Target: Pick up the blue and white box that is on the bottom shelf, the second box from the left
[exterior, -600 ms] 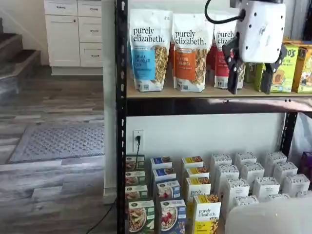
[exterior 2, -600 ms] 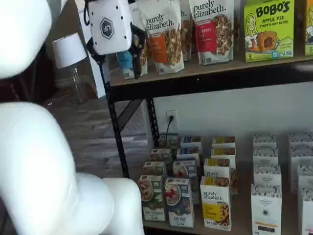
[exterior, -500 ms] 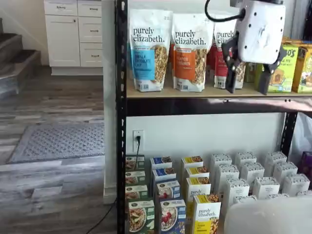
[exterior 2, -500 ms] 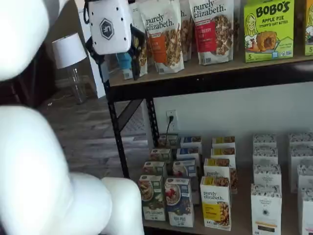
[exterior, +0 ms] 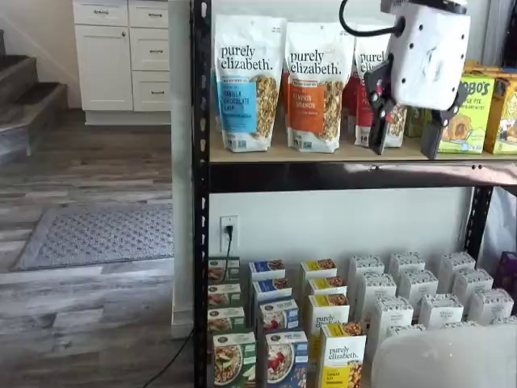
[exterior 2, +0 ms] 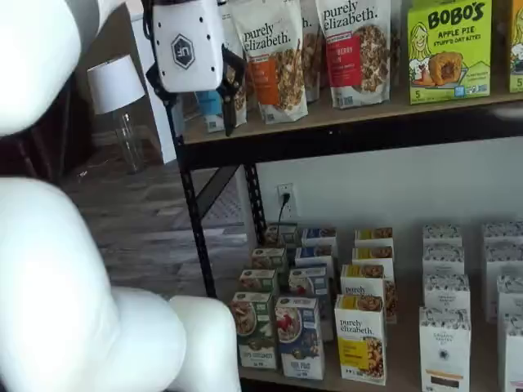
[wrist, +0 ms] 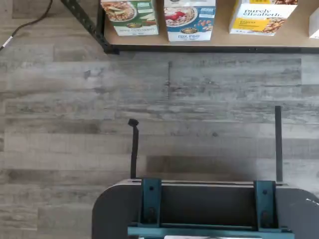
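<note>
While the gripper (exterior: 406,149) hangs high in front of the upper board, level with the granola bags (exterior: 246,81), I read its two black fingers as spread wide with clear air between them and nothing held. My target, the blue and white box (exterior: 283,360), stands upright at the front edge of the bottom shelf (exterior 2: 392,363), with a green-and-white box (exterior: 233,359) just beside it on one side and a yellow-and-white box (exterior: 341,356) just beside it on the other; the wrist view shows the same three fronts (wrist: 190,20) along the shelf lip. I judge the approach has barely begun, so I would bring the arm down and across well clear of the black upright (exterior: 200,194), square the fingers to the box's narrow sides, and centre carefully. The neighbours leave little room, so I would keep the jaws wide until they straddle only the blue one.
</note>
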Action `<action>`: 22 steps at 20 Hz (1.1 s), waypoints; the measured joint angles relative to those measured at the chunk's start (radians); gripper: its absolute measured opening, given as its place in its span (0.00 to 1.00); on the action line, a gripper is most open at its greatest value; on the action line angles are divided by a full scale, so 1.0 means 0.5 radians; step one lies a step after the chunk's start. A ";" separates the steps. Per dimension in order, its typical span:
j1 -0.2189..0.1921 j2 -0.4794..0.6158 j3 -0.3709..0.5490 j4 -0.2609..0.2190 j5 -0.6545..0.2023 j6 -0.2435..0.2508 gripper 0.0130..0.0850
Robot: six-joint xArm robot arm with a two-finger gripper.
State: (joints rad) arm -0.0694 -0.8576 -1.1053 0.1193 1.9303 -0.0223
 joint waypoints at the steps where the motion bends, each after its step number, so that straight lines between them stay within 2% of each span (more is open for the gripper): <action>1: 0.003 0.005 0.012 -0.007 -0.016 -0.001 1.00; 14: -0.019 0.098 0.306 0.009 -0.382 -0.055 1.00; 22: 0.028 0.187 0.496 0.011 -0.648 -0.039 1.00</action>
State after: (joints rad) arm -0.0556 -0.7640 -0.8574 0.1246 1.6062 -0.0420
